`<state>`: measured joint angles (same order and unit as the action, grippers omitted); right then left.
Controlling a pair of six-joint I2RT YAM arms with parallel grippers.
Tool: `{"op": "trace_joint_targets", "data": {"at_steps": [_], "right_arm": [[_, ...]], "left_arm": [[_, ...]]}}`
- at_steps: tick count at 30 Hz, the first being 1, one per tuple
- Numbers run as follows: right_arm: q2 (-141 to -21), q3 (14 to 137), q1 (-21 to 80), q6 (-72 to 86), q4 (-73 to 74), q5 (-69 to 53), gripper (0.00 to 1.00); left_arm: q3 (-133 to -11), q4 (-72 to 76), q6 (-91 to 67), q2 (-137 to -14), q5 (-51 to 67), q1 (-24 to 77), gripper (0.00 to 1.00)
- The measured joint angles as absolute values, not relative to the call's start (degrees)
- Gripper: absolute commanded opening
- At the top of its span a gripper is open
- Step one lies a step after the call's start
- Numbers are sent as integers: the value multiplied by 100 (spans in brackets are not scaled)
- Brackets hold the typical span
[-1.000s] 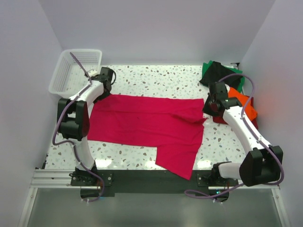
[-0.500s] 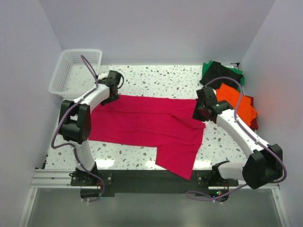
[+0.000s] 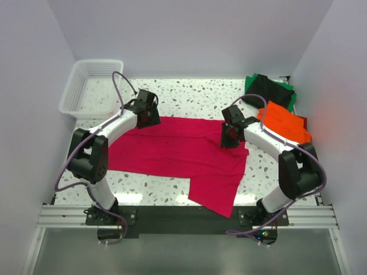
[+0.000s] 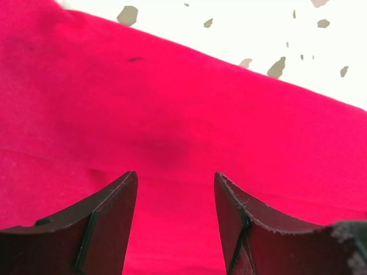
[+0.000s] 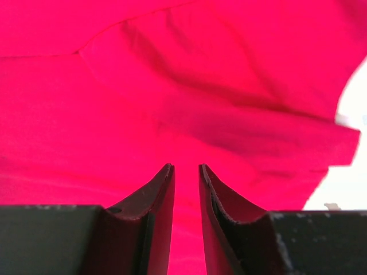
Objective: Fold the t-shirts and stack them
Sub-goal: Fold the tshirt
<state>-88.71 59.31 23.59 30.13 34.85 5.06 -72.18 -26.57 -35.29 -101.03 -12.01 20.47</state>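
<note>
The crimson shirt lies spread flat in the middle of the speckled table. Its long side runs left to right between the two arms. At the right near corner one broad flap juts toward the arms' bases, reaching the table's near edge. I cannot tell which end is the collar.

The left gripper sits low over the shirt's far left edge. From its wrist camera the gripper has its fingers spread wide, with nothing between them but cloth below and a strip of bare table beyond. The right gripper is down at the shirt's far right edge, where the cloth rucks into folds. Its wrist view shows the gripper with fingers barely apart, a thin slit, holding nothing that I can see. The wrinkled shirt fills most of that view.

A white basket stands in the far left corner, close beside the shirt. In the far right corner there is a loose heap. A black shirt lies over a green one, and an orange shirt is nearer, just beside the right arm. The arm's upper link crosses in front of the orange shirt's near edge. A dark red sliver peeks out beside the orange shirt, too small to make out well.
</note>
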Motion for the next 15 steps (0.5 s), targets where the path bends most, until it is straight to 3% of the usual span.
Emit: {"op": "trace_joint_targets", "data": {"at_steps": [15], "right_arm": [[-9874,6152,2685,2840,3138,357,29]], "left_arm": [[-7387,-2528,-3367,-10368,-655,2220,61]]}}
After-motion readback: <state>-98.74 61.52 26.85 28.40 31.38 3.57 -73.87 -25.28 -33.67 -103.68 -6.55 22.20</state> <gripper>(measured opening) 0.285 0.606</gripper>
